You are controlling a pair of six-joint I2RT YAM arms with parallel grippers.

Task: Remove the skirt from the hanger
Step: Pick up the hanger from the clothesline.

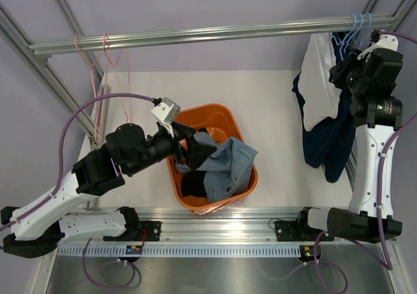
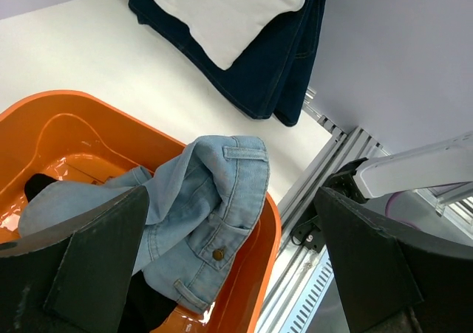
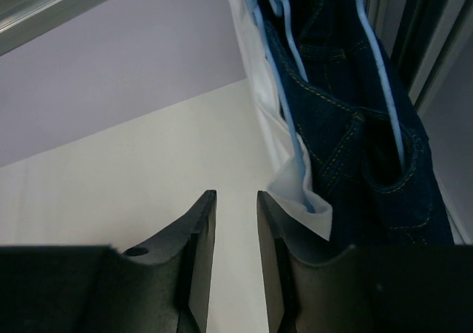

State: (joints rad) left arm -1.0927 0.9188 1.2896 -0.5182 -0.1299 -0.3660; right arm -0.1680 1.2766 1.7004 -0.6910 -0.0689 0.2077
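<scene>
1. Bkgd: lilac walls, white table [image 1: 273, 111], alu rail [image 1: 195, 36] across the top of the frame.
2. Skirt [image 1: 228, 167] [image 2: 207, 193] is in the orange bin [image 1: 215, 109] [image 2: 74, 100] mid-table, bunched up, waistband end draped over the bin's right rim. It's off any hanger.
3. Only one button is visible in the L wrist cam. The rest of the skirt front is folded under or blocked by the fingers.
4. Black garment [image 1: 192, 186] [image 2: 41, 185] is under the skirt, mostly hidden.
5. Hanger [image 1: 105, 46]: thin pink wires on the rail's left end, bare. Wires overlap, so can't count them reliably.
6. Left gripper [image 1: 192, 152] [image 2: 229, 200] is over the bin above the skirt, jaws spread wide, holding nothing. In the top cam its tips blend into the dark cloth.
7. Right gripper [image 1: 342, 69] [image 3: 235, 200] is up by the hung clothes at far right. Fingers are nearly together w/ a thin gap, nothing between. Tips aren't clear in the top cam.
8. Navy jeans [image 1: 326, 144] [image 3: 347, 126] and a white garment [image 1: 319, 92] [image 3: 295, 193] hang on light-blue hangers [image 1: 355, 27] [image 3: 295, 60]. Hooks are cut off in the R wrist cam.
</scene>
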